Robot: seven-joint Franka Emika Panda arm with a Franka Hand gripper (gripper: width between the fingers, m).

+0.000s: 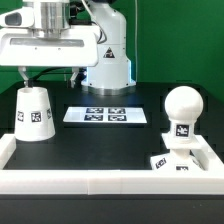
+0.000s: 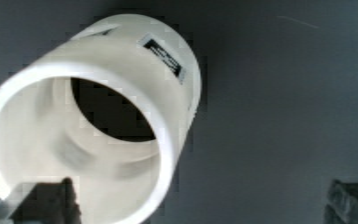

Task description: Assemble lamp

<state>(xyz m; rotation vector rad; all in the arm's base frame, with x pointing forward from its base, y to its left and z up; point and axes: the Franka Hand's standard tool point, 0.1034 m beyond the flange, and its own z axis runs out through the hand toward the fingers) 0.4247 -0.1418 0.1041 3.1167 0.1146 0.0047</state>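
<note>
The white tapered shade (image 1: 33,113) stands on the black table at the exterior view's left, with a tag on its side. My gripper (image 1: 47,72) hangs open just above it. In the wrist view I look down into the shade's open rim (image 2: 87,130). One finger (image 2: 43,205) is over the rim and the other finger (image 2: 357,205) is well off to the side, so the gripper (image 2: 197,208) is open and holds nothing. The ball-shaped bulb (image 1: 183,108) stands upright on the flat base (image 1: 172,162) at the exterior view's right front.
The marker board (image 1: 105,115) lies flat in the middle of the table. A low white wall (image 1: 90,184) borders the table's front and sides. The robot's white base (image 1: 105,60) stands behind the marker board.
</note>
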